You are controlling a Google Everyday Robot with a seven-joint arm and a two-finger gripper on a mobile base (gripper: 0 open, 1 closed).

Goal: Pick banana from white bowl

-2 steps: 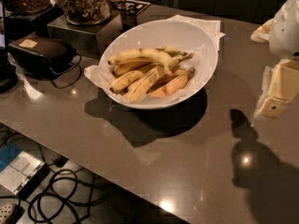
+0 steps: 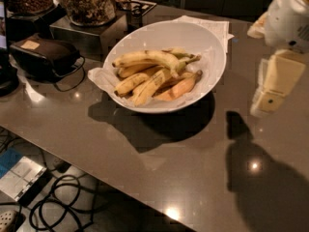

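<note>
The claw (image 2: 268, 99) hangs over the table (image 2: 145, 158), to the right of and apart from the white bowl (image 2: 212, 40). It is open. The banana (image 2: 149, 58) lies on top of the other bananas (image 2: 145, 86) in the bowl, near the far edge. A black case (image 2: 46, 54) sits by the left edge.

I see the long, thick, strongly arched yellow banana (image 2: 147, 57) lying on its side atop the other bananas, curved across the far half of the large, round, glossy white bowl (image 2: 169, 33). The bowl stands upright, lined with crinkled white paper. My gripper (image 2: 273, 88) hangs right of the bowl, apart from it.
</note>
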